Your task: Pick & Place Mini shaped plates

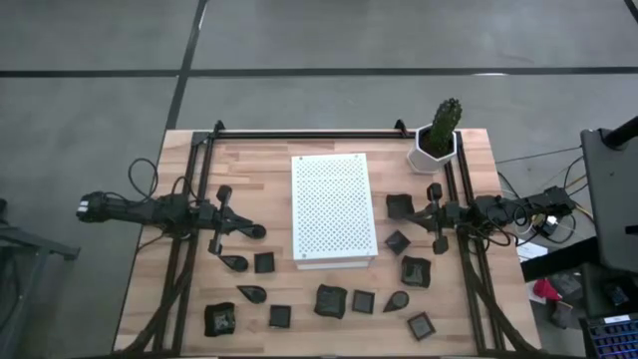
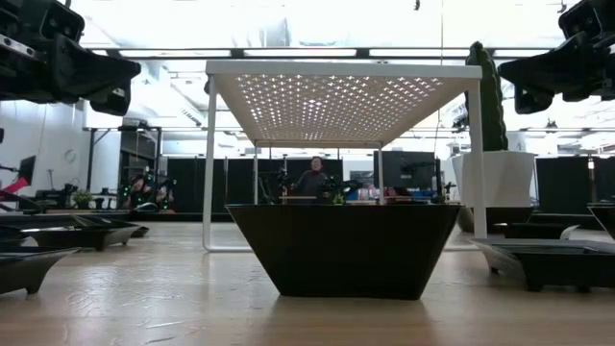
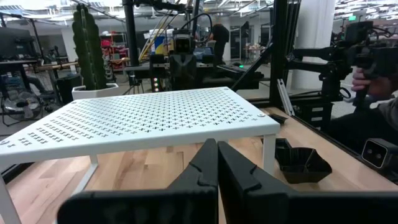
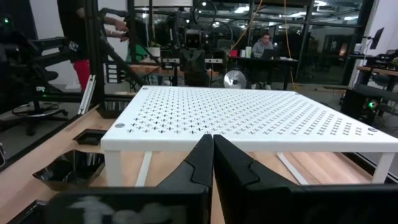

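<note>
With my left gripper (image 1: 261, 231) and right gripper (image 1: 411, 211) both closed on nothing, the small plates (image 1: 330, 300) below them look light, stiff, maybe breakable, so I would pinch one rim.

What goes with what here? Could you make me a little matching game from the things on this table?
Things:
1. perforated board
2. cactus pot
3. left gripper
4. right gripper

Descriptions:
A. white, hexagonal, at a far corner of the table
B. shut, beside the board's left edge
C. white, standing on legs mid-table
D. shut, among small dark plates right of the board

Pairs: 1-C, 2-A, 3-B, 4-D
</note>
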Tool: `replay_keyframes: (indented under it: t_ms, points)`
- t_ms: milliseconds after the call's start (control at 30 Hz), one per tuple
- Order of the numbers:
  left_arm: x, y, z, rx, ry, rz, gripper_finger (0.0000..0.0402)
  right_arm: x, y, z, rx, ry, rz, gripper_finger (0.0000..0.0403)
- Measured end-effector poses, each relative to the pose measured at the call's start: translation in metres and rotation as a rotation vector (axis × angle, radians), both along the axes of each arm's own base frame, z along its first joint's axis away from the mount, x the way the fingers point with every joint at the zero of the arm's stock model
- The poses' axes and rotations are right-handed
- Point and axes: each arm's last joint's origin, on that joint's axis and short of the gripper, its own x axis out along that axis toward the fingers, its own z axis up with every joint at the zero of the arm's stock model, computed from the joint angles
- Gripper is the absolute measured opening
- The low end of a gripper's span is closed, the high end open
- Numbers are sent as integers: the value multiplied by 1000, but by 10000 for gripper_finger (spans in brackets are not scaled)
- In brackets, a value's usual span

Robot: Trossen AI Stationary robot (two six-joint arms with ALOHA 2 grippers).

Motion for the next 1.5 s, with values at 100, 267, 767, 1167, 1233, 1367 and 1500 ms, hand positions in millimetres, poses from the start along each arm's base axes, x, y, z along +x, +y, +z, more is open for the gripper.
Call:
replay_keyframes:
  t_ms: [100, 267, 767, 1167, 1233, 1367, 1500]
  points:
    - [0, 0, 0, 0, 0, 0, 0, 0, 0, 3, 79, -34, 15, 8]
    - [0, 0, 0, 0, 0, 0, 0, -1, 0, 9, 258, -88, 33, 8]
    - [0, 0, 0, 0, -1, 0, 0, -1, -2, 13, 252, -139, -47, 8]
    - [0, 0, 0, 0, 0, 0, 0, 12, 0, -5, 210, 65, -113, 49]
    - [0, 0, 0, 0, 0, 0, 0, 14, 0, -4, 194, 113, -119, 70]
    - [0, 0, 0, 0, 0, 0, 0, 16, 0, 8, 169, 239, -146, 112]
    - [0, 0, 0, 0, 0, 0, 0, 18, 0, 20, 145, 391, -213, 137]
